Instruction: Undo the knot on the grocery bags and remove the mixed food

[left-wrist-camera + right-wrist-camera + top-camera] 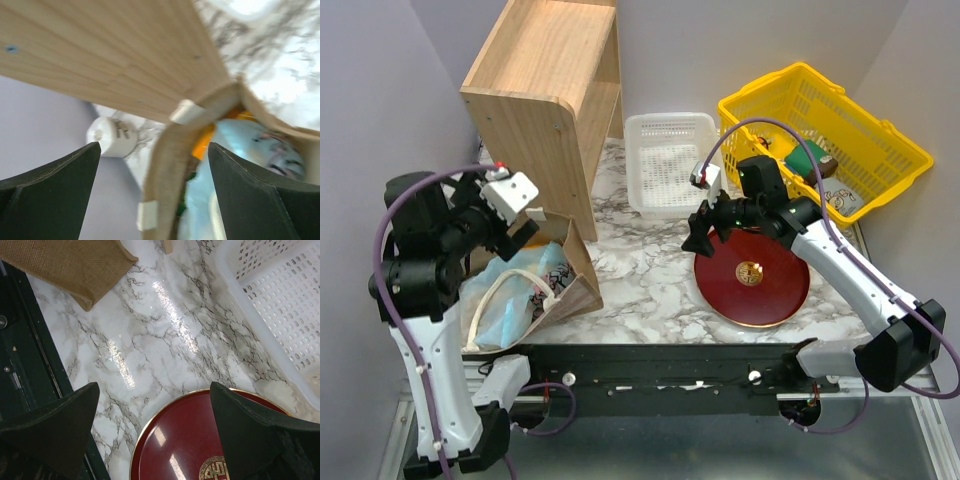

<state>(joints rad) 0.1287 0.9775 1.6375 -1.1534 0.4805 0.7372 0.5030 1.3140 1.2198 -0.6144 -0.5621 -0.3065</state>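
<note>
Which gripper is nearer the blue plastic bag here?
Left. The left gripper hovers just above the blue bag, at the paper bag's mouth. The right gripper hangs over the edge of the red plate, well away from the bag.

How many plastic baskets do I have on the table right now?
2. A white basket sits at the back centre, just right of the wooden shelf; a yellow basket sits at the back right corner. No others appear hidden.

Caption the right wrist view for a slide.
Right jaws open above the red plate, marble table beyond, paper bag corner top left, white basket at right.
</note>
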